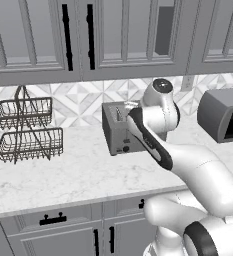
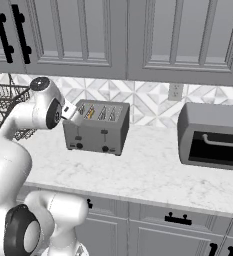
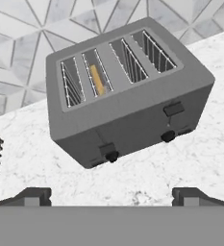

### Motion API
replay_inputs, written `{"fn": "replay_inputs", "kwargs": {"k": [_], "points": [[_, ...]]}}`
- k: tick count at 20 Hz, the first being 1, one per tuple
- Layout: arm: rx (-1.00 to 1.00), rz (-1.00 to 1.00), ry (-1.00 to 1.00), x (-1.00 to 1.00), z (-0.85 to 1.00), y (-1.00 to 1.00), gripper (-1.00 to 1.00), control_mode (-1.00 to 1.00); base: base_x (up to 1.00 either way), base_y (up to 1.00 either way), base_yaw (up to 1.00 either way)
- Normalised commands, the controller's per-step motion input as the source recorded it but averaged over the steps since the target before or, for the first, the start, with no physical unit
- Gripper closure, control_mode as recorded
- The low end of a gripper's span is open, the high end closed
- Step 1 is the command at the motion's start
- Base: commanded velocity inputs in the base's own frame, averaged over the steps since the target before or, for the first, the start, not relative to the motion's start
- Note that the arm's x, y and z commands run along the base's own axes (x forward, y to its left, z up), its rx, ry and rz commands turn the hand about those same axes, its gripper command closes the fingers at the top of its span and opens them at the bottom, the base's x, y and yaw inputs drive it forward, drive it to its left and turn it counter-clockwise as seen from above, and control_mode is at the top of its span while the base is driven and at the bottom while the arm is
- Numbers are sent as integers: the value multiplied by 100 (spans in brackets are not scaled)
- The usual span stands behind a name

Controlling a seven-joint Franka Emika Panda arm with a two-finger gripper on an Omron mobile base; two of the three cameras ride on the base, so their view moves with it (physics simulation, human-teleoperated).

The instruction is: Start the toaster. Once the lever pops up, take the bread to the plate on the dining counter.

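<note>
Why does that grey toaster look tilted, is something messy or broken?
Nothing is broken or spilled. The boxy grey metal toaster stands flat on the white marble worktop; only the hand camera is tilted. The thin tan-crusted bread slice sits upright in one slot.

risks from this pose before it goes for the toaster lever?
1. The toaster has two levers. The bread sits in the second slot from the left in the hand view, so pressing the right lever instead of the left lever likely toasts nothing.
2. The open hand could catch the knob just below that lever.
3. A slanted push may slide the toaster on the counter.
</note>
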Motion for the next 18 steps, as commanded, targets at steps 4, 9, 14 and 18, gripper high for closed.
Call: {"fn": "replay_inputs", "kwargs": {"k": [4,9,14,18], "points": [[-2,-5,0,-8,85,-6,-100,-100,0,0,0],[-1,3,0,-20,23,-12,-100,-100,0,0,0],[1,7,0,-9,1,-9,-100,-100,0,0,0],[0,0,0,0,0,0,-100,-100,0,0,0]]}}
